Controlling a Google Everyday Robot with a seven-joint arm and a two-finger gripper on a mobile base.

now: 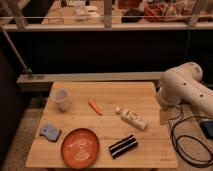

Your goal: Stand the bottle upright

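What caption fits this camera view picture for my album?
Small whitish white-capped plastic bottle lies on its side on the wooden table; the gripper hangs open at the right edge.

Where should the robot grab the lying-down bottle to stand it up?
Probably across the middle of the bottle, from above: it lies flat and slanted, cap pointing far-left, sides free. The gripper hangs open by the table's right edge.

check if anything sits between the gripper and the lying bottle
Nothing visible does. The gripper, open, hangs at the table edge, right of the bottle. The striped block lies nearer the front and the carrot past the bottle's cap end, both off that line.
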